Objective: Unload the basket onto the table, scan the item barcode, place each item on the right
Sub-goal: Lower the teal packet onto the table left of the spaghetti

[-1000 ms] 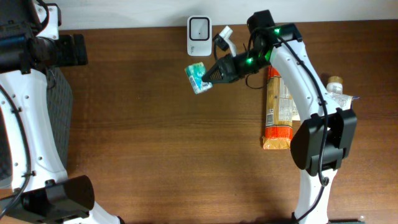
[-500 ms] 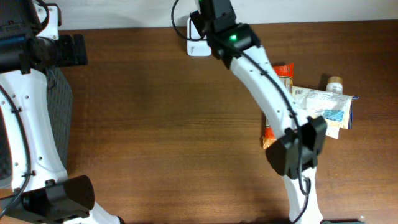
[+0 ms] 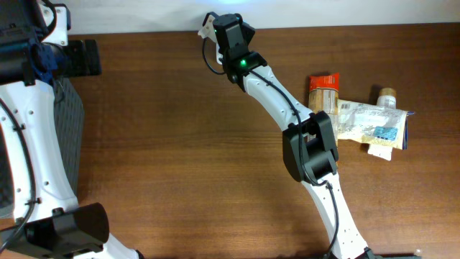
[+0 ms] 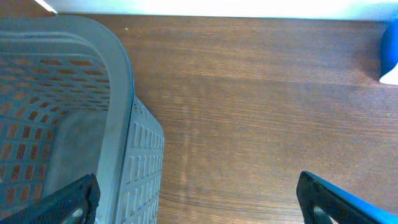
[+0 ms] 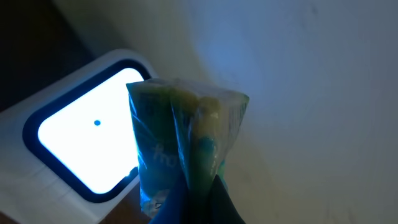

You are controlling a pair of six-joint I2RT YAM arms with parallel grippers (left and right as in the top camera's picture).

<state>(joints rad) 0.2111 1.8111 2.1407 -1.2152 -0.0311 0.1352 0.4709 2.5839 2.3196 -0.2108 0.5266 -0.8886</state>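
Packet (image 5: 186, 143) is pinched in my right gripper (image 5: 189, 202), jaws closed tight on its lower edge, with the scanner (image 5: 81, 146) and its lit window just beyond the fingertips, to their left. A second ago I held it short of the scanner; since then the arm has swung over it. I judge the barcode is now being presented. My left gripper (image 4: 199, 208) hangs wide and empty, beside the basket (image 4: 118, 81).

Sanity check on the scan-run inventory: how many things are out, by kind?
green-blue packet: 1
orange snack pack: 1
clear pouch with blue label: 1
small bottle: 1
barcode scanner: 1
grey basket: 1
Total: 6
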